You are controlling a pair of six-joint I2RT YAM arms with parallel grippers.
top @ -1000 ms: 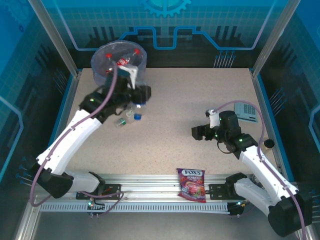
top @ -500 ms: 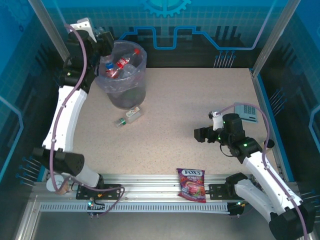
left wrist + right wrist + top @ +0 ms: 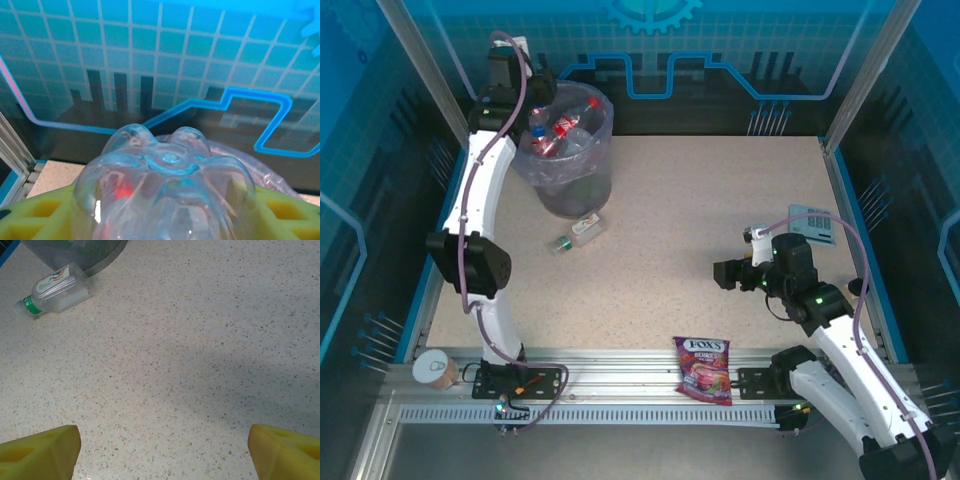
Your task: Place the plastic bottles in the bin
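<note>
The bin, grey mesh lined with a lilac bag, stands at the far left and holds several plastic bottles. My left gripper is raised at the bin's far-left rim, shut on a clear plastic bottle whose base faces the wrist camera between the yellow fingers. The bag's rim shows just beyond it. A green-capped bottle lies on the table in front of the bin. My right gripper hovers open over bare table at the right.
A purple-red Fox's candy bag lies on the near rail. A paper cup stands at the near left corner. A white keypad device and a small black object sit by the right wall.
My left arm, already holding the bottle, swung up to the bin's far-left rim. The right arm drifted slightly nearer.
</note>
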